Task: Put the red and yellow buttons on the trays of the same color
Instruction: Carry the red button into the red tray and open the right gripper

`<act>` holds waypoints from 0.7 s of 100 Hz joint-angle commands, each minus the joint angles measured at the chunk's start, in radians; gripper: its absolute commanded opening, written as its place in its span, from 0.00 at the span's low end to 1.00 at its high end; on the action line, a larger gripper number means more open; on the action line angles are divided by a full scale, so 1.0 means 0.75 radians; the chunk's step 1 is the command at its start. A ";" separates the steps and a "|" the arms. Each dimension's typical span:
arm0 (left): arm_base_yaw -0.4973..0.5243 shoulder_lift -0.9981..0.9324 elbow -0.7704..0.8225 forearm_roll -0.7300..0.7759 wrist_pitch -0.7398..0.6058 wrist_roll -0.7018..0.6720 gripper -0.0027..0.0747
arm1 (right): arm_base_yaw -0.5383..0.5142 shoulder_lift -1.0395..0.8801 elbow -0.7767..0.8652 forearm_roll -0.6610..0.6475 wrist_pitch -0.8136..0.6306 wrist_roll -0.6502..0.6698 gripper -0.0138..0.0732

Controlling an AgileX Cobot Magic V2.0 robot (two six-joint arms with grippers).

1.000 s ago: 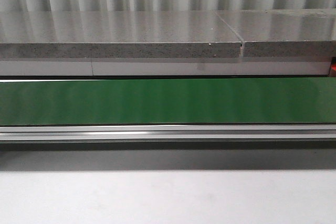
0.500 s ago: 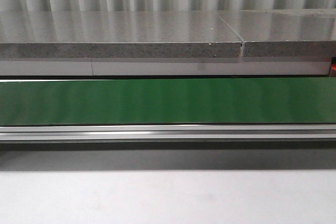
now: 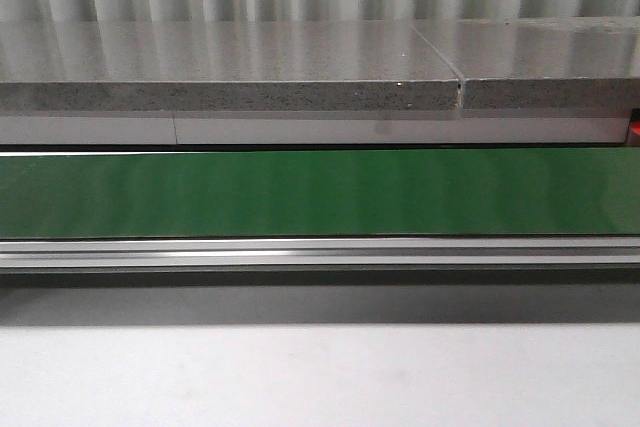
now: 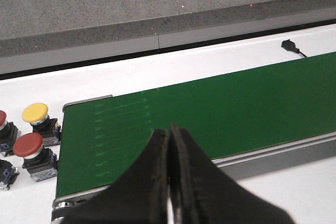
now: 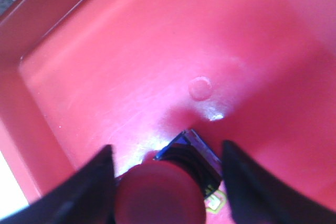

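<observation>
The right gripper (image 5: 165, 182) hangs inside the red tray (image 5: 131, 66), its fingers (image 5: 89, 182) only partly open. A red button (image 5: 160, 192) is held between them. The left gripper (image 4: 169, 177) has its fingers clenched together, empty, above the green conveyor belt (image 4: 220, 108). At its nine o'clock, a yellow button (image 4: 35, 114) and another red button (image 4: 29, 145) stand on the white desk (image 4: 47, 87) beside the belt's end.

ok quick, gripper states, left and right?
Left gripper: closed, empty, above the green belt.
Right gripper: closed on a red button inside the red tray.
</observation>
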 commanded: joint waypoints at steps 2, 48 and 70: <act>-0.009 0.008 -0.036 -0.020 -0.096 -0.002 0.01 | -0.008 -0.078 -0.045 0.019 -0.049 -0.003 0.83; -0.009 0.008 -0.036 -0.020 -0.096 -0.002 0.01 | 0.010 -0.278 -0.010 0.011 0.020 -0.115 0.83; -0.009 0.008 -0.036 -0.020 -0.096 -0.002 0.01 | 0.072 -0.499 0.128 -0.008 0.047 -0.159 0.69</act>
